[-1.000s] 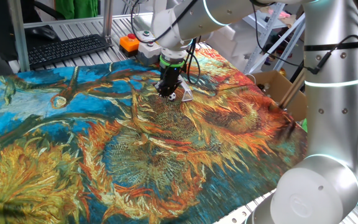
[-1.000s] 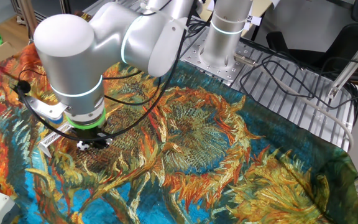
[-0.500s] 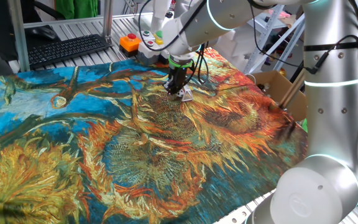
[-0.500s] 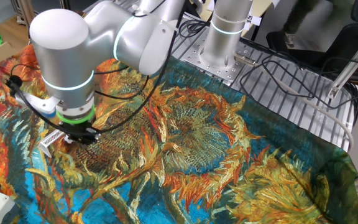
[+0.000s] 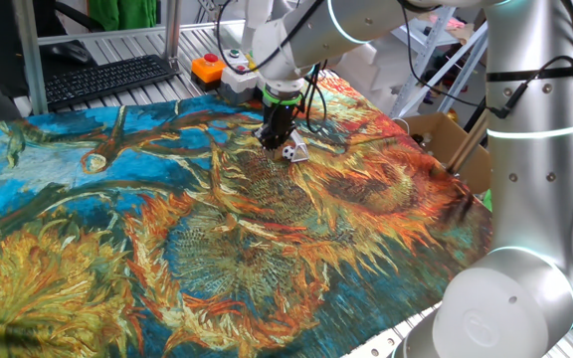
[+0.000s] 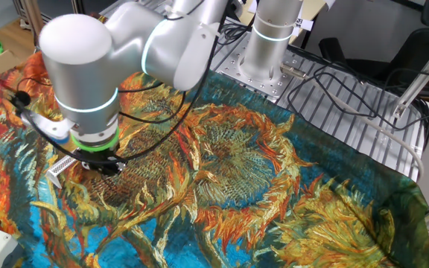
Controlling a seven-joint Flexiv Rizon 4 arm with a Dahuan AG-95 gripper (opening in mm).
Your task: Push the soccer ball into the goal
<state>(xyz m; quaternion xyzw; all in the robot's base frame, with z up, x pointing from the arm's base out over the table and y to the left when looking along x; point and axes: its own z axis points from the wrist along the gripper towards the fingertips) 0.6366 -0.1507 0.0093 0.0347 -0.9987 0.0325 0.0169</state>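
- The table (image 5: pixel 117 52) is a ribbed metal top, covered almost wholly by a painted sunflower cloth (image 5: pixel 217 249) in blue, orange and yellow.
- In one fixed view the cloth's far edge runs along the upper left of the frame, just in front of one black keyboard (image 5: pixel 107 80); its near edge drops off the table at the lower right.
- Several boxes with coloured buttons (image 5: pixel 229 70) sit at the top centre of that view, past the cloth's edge.
- One silver robot arm (image 5: pixel 525 149) fills the right side of that view and reaches to the upper middle of the cloth.
- The gripper (image 5: pixel 274 140) points down with its tips at or just above the cloth; whether its fingers are apart or together cannot be told.
- One soccer ball (image 5: pixel 287 153) lies on the cloth just to the lower right of the gripper tips, in the upper centre of the frame.
- One goal (image 5: pixel 297 151) sits right beside the ball on its right; the ball looks to be at its mouth or just inside.
- Broad open cloth spreads to the left and below the ball; the cloth's right edge and a cardboard box (image 5: pixel 446 144) lie further right.
- In the other fixed view the gripper (image 6: pixel 99 165) is at the left, with the pale goal (image 6: pixel 62 167) just to its left; the ball is hidden there.
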